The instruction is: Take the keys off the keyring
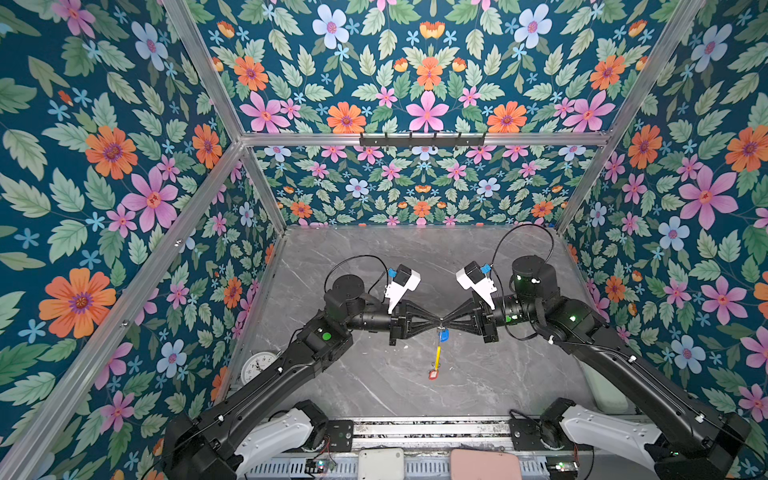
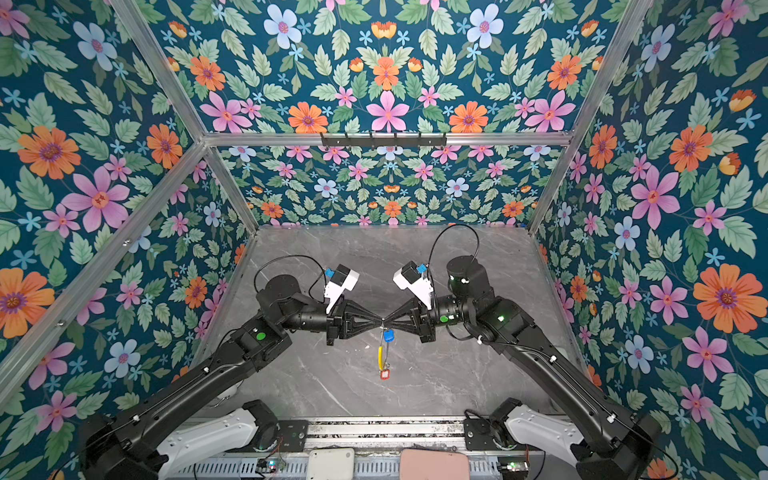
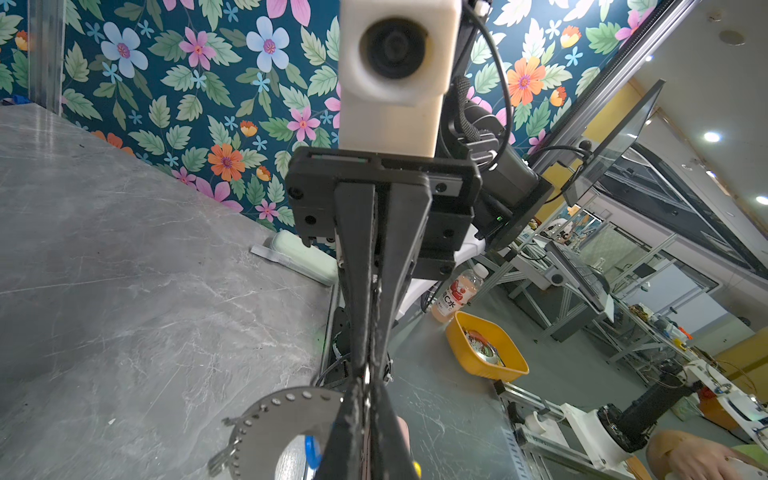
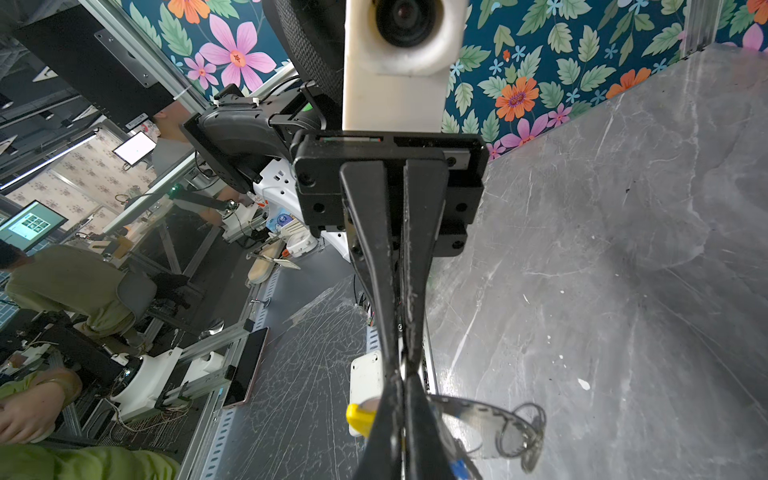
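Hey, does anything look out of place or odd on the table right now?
Nothing spilled or damaged. One stray: a white clock sits at the table's left edge, partly under the left arm, away from the keyring.

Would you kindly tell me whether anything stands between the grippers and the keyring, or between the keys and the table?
Nothing visible does. The left gripper and right gripper meet, shut, at the top of the keyring, which hangs edge-on. The blue-tagged key and red-tagged key dangle from it, with only the table beneath.
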`<state>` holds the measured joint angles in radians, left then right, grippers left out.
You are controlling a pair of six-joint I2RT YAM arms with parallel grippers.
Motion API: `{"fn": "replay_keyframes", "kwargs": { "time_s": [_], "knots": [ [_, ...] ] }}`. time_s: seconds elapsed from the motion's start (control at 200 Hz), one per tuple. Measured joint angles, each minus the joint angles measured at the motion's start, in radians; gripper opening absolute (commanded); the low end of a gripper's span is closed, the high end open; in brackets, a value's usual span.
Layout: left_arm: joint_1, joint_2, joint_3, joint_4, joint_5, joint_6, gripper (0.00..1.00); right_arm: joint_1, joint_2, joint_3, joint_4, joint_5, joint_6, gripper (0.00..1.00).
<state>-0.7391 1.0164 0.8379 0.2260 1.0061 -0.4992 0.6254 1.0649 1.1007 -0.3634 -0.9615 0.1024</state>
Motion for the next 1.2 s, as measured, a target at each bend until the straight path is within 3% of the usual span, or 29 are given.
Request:
{"fn": "replay_keyframes", "kwargs": {
  "time_s": [0.08,0.255,0.365,0.475,0.72,0.975,1.09,1.2],
  "knots": [
    [0.0,0.001,0.0,0.003,0.001,-0.001,0.0,0.0,0.001,0.0,0.0,-0.002,0.0,0.0],
    [0.0,0.0,-0.006,0.019,0.001,-0.019,0.0,0.005,0.006,0.002,0.003,0.001,0.009,0.0],
    [0.0,-0.013,-0.027,0.053,-0.022,-0.026,0.0,0.009,0.002,-0.005,0.033,0.025,0.044,0.34],
    [-0.003,-0.035,-0.058,0.103,-0.05,-0.037,0.0,0.01,-0.03,-0.036,0.103,0.06,0.074,0.47],
    [-0.002,-0.097,-0.163,0.303,-0.146,-0.105,0.0,0.011,-0.158,-0.194,0.314,0.187,0.167,0.53],
    [-0.002,-0.09,-0.225,0.532,-0.19,-0.187,0.0,0.039,-0.159,-0.255,0.412,0.201,0.205,0.58],
    [-0.002,-0.078,-0.233,0.594,-0.194,-0.22,0.0,0.089,-0.131,-0.24,0.407,0.205,0.186,0.57],
    [-0.002,-0.074,-0.236,0.63,-0.195,-0.235,0.0,0.11,-0.107,-0.228,0.404,0.211,0.171,0.48]
  ]
}}
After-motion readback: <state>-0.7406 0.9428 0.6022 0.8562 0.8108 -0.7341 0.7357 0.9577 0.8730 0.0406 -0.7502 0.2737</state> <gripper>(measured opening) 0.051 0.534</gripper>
